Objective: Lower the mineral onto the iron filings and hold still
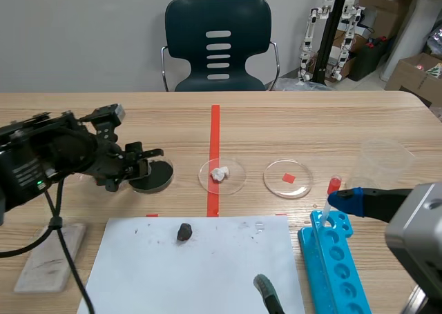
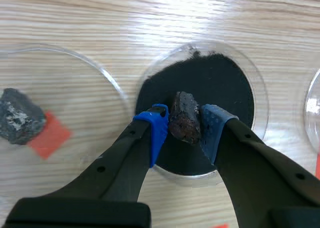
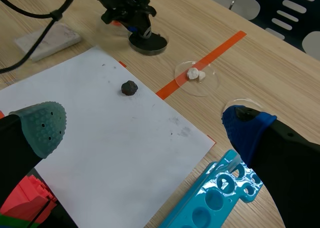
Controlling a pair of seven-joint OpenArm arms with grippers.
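Step in hand looks like the lowering itself, prob. near its end. The left gripper (image 2: 185, 124) is clamping the mineral (image 2: 184, 119) btwn its blue pads (image 2: 157, 130) and hanging right over the iron filings (image 2: 220, 82). The filings are filling a clear dish (image 2: 261, 105) sitting toward the table's (image 1: 290, 131) left edge, approx. midway btwn near and far edges. Can't tell from the wrist view whether the mineral's lower end is touching the filings or hovering just above them, and in the scene view the fingers are hiding it. Next move, as I'm judging it: opening the grip, so the mineral is staying on the filings inside the rim, then lifting back w/ the gripper empty. The mineral is showing as a dark brown-black lump, rough and angular w/ a slight sheen on top, standing roughly upright in the grip, a bit taller than wide. It's looking hard and not slippery, so the squeeze is prob. adequate. The right gripper (image 3: 145, 123) is hanging w/ jaws wide apart, holding nothing. It's above the white sheet (image 3: 100, 133) by the table's near edge, beside the blue rack (image 3: 220, 193), well apart from the dish.
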